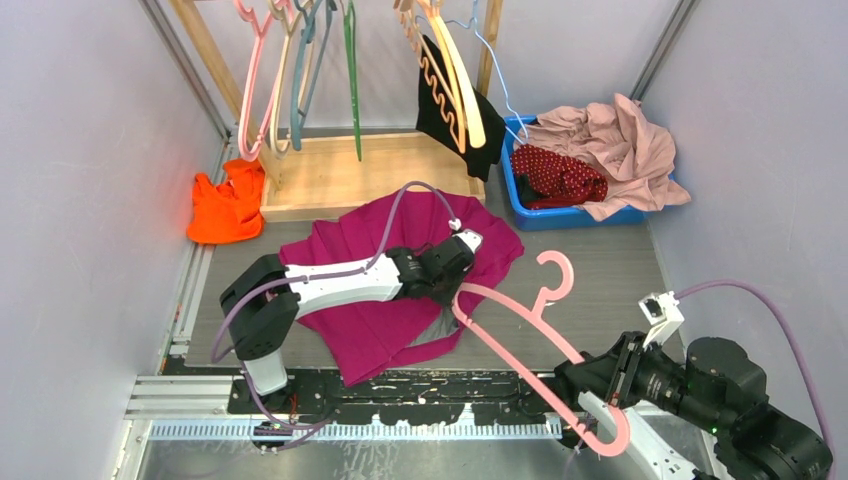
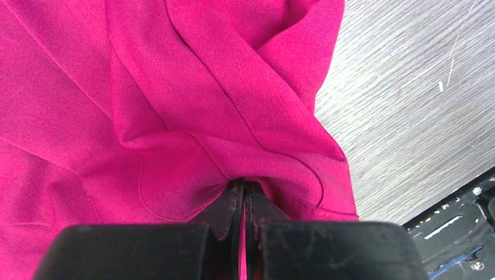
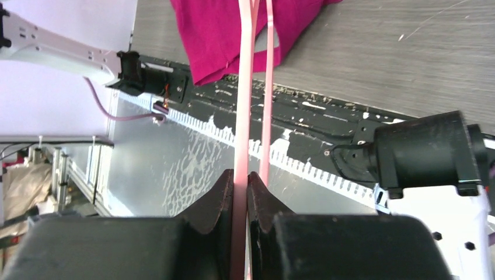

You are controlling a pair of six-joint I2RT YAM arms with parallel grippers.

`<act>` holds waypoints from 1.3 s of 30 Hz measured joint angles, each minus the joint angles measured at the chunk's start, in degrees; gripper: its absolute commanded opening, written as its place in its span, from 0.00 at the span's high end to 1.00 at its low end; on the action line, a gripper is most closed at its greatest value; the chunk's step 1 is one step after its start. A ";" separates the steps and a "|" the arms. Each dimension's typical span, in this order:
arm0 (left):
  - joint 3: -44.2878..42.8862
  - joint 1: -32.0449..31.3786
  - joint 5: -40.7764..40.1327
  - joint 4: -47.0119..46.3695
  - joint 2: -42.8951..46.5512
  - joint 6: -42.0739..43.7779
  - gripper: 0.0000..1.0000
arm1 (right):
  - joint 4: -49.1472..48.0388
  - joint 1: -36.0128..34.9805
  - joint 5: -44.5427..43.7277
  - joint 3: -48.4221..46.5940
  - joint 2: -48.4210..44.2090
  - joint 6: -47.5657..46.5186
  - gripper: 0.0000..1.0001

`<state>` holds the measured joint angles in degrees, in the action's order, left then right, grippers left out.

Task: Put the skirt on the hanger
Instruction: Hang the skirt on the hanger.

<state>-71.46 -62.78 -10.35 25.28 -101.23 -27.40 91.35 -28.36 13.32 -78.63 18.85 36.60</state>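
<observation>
A cloth [image 1: 560, 175], dark red with small white dots, lies bunched in the blue bin [image 1: 514, 185] at the back right, away from both grippers. My left gripper [image 1: 447, 285] [image 2: 243, 192] is shut on a fold of the plain magenta skirt [image 1: 380, 320] [image 2: 175, 87] spread on the table. The thin pink hanger [image 1: 520, 340] [image 3: 244, 87] slants over the table's near right, its hook pointing to the back. My right gripper [image 1: 610, 400] [image 3: 238, 181] is shut on the hanger's upper arm near its end.
A wooden rack [image 1: 340, 170] at the back holds several hangers and a black garment [image 1: 445, 110]. An orange cloth [image 1: 225, 205] lies at the back left. A pale pink garment [image 1: 620, 145] spills over the bin. Walls stand close on both sides.
</observation>
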 measured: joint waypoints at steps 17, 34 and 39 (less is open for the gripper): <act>0.09 1.03 3.78 2.89 5.27 2.45 1.00 | -0.02 5.33 12.81 7.96 -0.13 -1.03 0.99; 0.07 1.03 5.49 8.94 10.08 5.22 1.00 | 0.00 9.49 13.49 12.66 -0.24 -3.54 0.99; -0.09 1.09 5.49 9.62 10.19 5.68 1.00 | 0.00 9.51 14.19 13.88 -1.31 -3.50 0.99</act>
<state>-71.55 -61.69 -4.86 34.89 -91.05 -21.71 91.35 -18.85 27.51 -64.75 17.54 33.10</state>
